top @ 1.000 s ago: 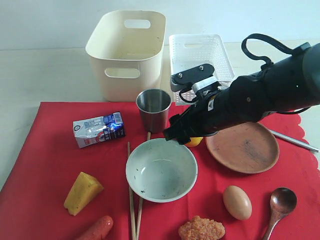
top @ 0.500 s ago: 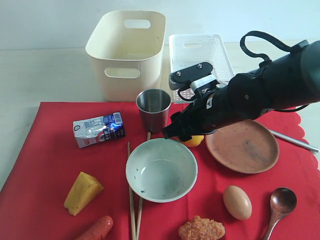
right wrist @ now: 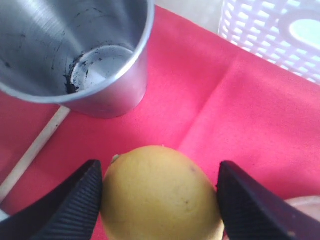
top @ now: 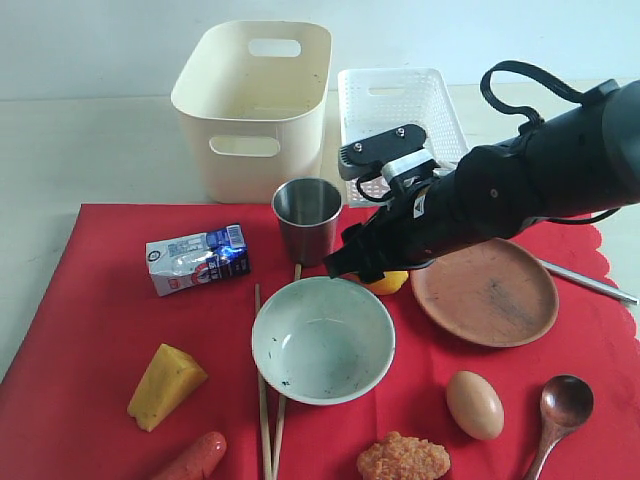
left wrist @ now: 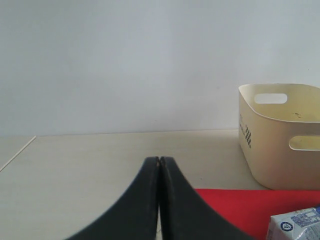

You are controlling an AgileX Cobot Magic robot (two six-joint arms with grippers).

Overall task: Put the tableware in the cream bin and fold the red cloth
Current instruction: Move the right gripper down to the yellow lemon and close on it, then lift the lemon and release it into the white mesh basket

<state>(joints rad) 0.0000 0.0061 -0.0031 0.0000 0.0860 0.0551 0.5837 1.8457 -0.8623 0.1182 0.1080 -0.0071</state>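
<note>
My right gripper (top: 362, 264) (right wrist: 160, 175) is down on the red cloth (top: 90, 330), its fingers pressed against both sides of a yellow lemon (top: 386, 283) (right wrist: 162, 195). The lemon lies between the steel cup (top: 307, 215) (right wrist: 75, 50), the white speckled bowl (top: 323, 340) and the brown plate (top: 485, 293). Wooden chopsticks (top: 265, 400) lie left of the bowl. A dark wooden spoon (top: 562, 405) rests at the front right and a slim metal knife (top: 590, 282) beyond the plate. The cream bin (top: 255, 105) (left wrist: 280, 135) stands behind the cloth. My left gripper (left wrist: 159, 160) is shut and empty, out of the exterior view.
A white lattice basket (top: 400, 110) (right wrist: 275, 35) stands right of the cream bin. A milk carton (top: 197, 259), a yellow wedge (top: 165, 385), a sausage (top: 195, 460), an egg (top: 474, 404) and a fried patty (top: 403, 460) lie on the cloth. My right arm reaches over the plate's back edge.
The right gripper closed on the lemon a second ago, then held still. Nothing else has moved.
</note>
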